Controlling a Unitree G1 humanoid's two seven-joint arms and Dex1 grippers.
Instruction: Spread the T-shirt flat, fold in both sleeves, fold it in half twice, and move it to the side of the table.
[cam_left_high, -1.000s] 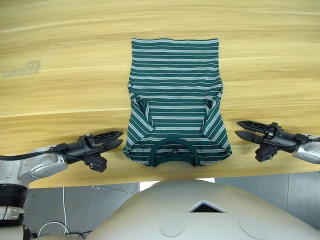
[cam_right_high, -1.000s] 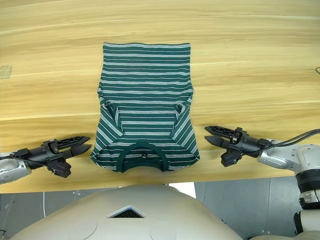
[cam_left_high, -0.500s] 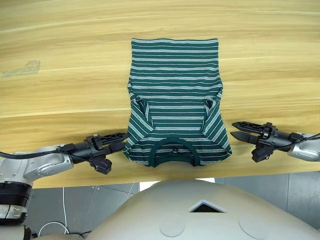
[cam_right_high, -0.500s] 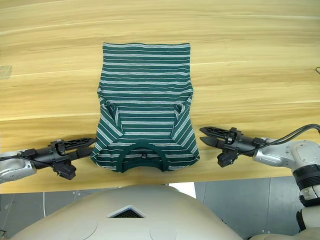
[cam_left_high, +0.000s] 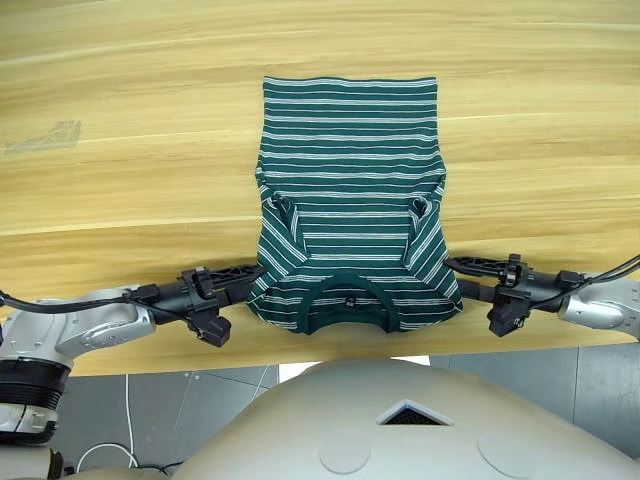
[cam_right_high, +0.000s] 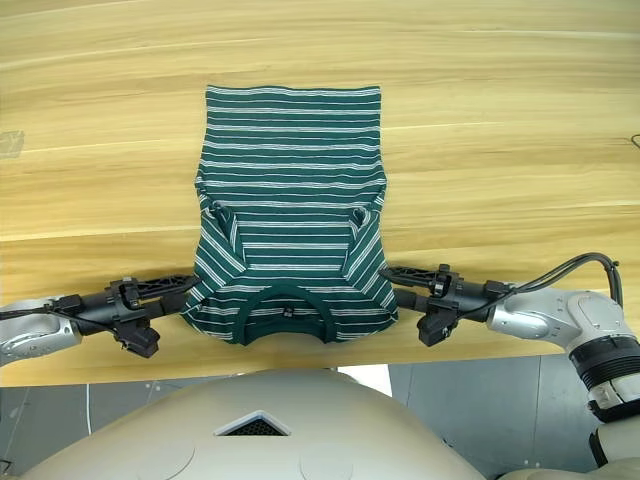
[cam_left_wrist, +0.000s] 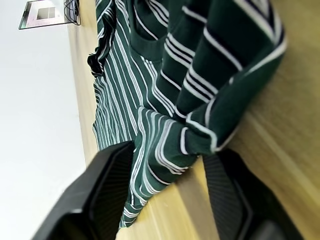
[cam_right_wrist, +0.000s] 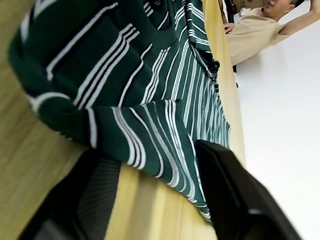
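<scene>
Left eye view: left tool (cam_left_high: 256, 279) and right tool (cam_left_high: 456, 278) are about half open, each straddling a T-shirt (cam_left_high: 350, 180) corner.

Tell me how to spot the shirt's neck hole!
Find the wooden table, then the green striped T-shirt lying on it. At the shirt's edge nearest the robot, between the left end effector and the right end effector, sits the collar: a curved, plain dark green band, unlike the white-striped cloth around it.
</scene>
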